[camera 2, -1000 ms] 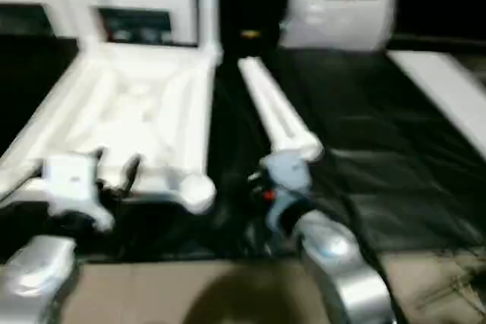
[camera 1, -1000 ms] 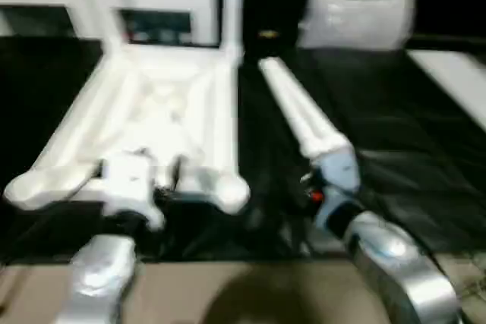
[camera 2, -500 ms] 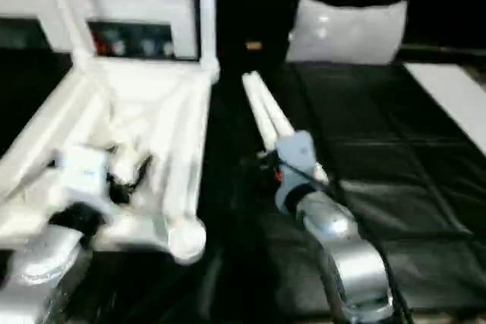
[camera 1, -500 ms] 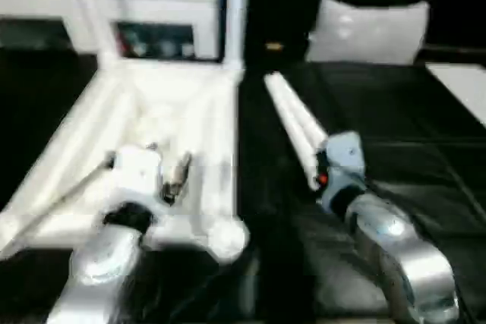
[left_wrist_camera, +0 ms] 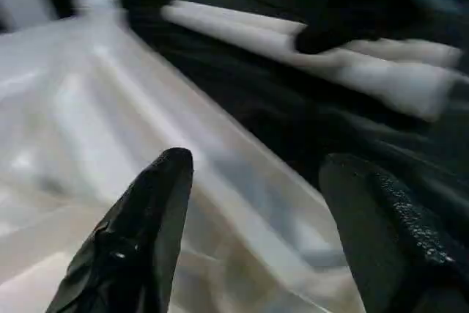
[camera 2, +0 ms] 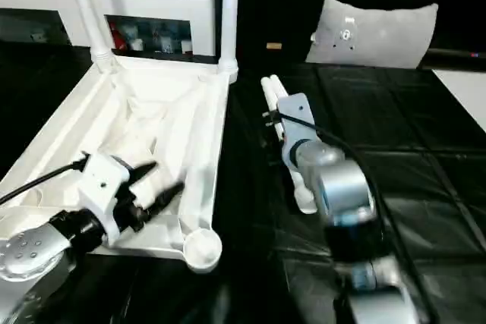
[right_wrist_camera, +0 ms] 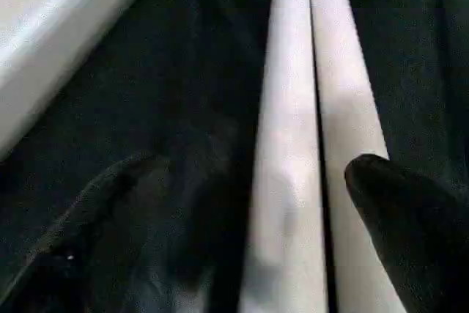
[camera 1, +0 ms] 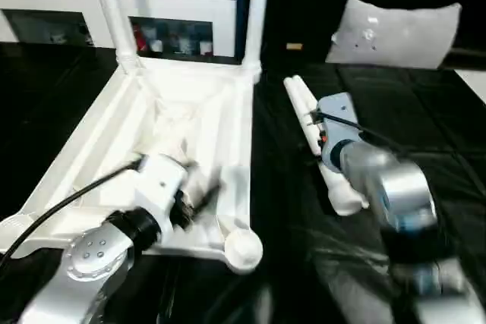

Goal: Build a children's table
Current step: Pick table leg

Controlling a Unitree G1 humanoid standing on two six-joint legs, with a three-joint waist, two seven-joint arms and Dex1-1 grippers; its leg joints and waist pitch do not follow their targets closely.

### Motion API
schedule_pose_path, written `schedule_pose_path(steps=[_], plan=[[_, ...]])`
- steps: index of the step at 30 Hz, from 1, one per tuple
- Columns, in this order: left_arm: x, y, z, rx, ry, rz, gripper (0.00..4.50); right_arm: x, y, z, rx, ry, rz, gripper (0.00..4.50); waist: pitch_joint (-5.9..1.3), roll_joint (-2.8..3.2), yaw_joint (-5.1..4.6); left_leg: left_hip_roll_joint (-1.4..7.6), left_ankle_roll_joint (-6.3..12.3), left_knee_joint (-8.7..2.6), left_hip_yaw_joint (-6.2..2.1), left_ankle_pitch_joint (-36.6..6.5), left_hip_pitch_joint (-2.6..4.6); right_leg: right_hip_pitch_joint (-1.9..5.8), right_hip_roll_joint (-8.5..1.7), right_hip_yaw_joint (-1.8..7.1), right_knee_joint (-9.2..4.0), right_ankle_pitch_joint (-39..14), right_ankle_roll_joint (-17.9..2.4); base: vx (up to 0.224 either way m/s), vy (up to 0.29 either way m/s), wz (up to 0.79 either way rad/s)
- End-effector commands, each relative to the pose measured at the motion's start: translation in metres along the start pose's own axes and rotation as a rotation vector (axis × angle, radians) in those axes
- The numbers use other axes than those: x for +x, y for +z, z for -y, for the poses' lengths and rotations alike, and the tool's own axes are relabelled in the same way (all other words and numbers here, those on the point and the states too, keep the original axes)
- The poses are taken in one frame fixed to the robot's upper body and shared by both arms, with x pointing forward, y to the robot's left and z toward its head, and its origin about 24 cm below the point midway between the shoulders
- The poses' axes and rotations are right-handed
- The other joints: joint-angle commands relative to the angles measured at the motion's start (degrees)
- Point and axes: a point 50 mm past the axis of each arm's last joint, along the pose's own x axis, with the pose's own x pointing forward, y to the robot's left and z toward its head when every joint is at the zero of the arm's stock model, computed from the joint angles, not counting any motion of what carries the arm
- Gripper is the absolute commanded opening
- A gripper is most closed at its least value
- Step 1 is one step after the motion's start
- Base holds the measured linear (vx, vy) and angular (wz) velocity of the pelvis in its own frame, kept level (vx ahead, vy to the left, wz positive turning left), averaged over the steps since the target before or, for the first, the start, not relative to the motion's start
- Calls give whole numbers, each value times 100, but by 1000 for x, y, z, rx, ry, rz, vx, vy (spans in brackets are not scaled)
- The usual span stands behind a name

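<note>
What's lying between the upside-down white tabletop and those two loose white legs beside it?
Nothing but a bare strip of the black mat separates the tabletop from the loose legs. The right eye view shows this.

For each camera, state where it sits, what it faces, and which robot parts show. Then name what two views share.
Left eye: on the head, looking down at the upturned top with two legs screwed in; both forearms show.
Right eye: beside it, same scene; left end effector over the top, open.
Left wrist: along its fingers, across the top's rim toward the loose legs.
Right wrist: straight down on the loose legs between its open fingers.
Shared: both wrist views show the two loose legs.
</note>
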Motion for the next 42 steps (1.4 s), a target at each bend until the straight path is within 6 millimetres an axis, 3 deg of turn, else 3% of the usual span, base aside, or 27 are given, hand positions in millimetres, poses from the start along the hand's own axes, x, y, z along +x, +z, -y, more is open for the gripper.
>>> schedule_pose_path(steps=[1,2,4,7,11,12,23,30,31,36,42], plan=[[-1,3,4,-3,-53,-7,310,2,2,4,6,-10,-27,450,-206,29,-1,517,-451,-582,-108,-1077,49,246,-604,349,-443,-737,-1192,-67,-38,4],[-3,4,5,0,-77,-21,310,5,2,6,15,-18,-54,450,-209,-9,15,520,-326,-591,-75,-1085,64,221,-609,352,-473,-1080,-1180,-56,-44,4],[-5,4,6,3,-99,-38,310,7,2,8,35,-22,-86,450,-202,-12,28,548,-238,-601,11,-1024,68,174,-596,339,-490,-1308,-1204,-33,-50,3],[-7,5,8,-2,-122,-46,310,11,-3,4,80,38,-141,450,-204,-6,49,589,-270,-615,68,-1082,80,137,-581,326,-502,-1510,-1120,0,0,0],[-7,5,7,10,-130,-63,310,15,-9,2,122,73,-185,450,-241,-11,72,611,-359,-630,100,-1016,52,133,-553,312,-469,-1348,-1055,0,0,0],[-7,5,7,9,-131,-65,317,16,-10,2,133,83,-192,421,-252,-9,83,618,-375,-625,114,-927,58,129,-547,313,-463,-1220,-1054,0,0,0],[-6,7,10,-8,-153,-74,317,21,-19,3,164,126,-280,336,-311,-21,106,620,-290,-576,183,-255,7,155,-525,302,-367,-146,-1243,0,0,0],[-5,6,12,-21,-171,-90,317,25,-26,8,213,135,-289,292,-263,-3,105,632,-360,-616,188,-770,24,109,-522,303,-435,-872,-1169,0,0,0],[-5,6,13,-21,-174,-91,317,25,-27,9,222,139,-293,264,-264,-10,104,633,-368,-615,192,-800,29,106,-527,305,-445,-909,-1154,0,0,0],[-1,11,10,-18,-161,-63,317,26,-31,13,233,137,-301,234,-231,-39,115,630,-349,-634,184,-882,21,98,-536,311,-479,-1179,-1057,0,0,0],[0,15,6,-16,-129,-38,317,24,-22,17,324,152,-196,195,-266,-45,124,631,-336,-620,191,-709,19,105,-526,302,-457,-908,-1085,0,0,0]])
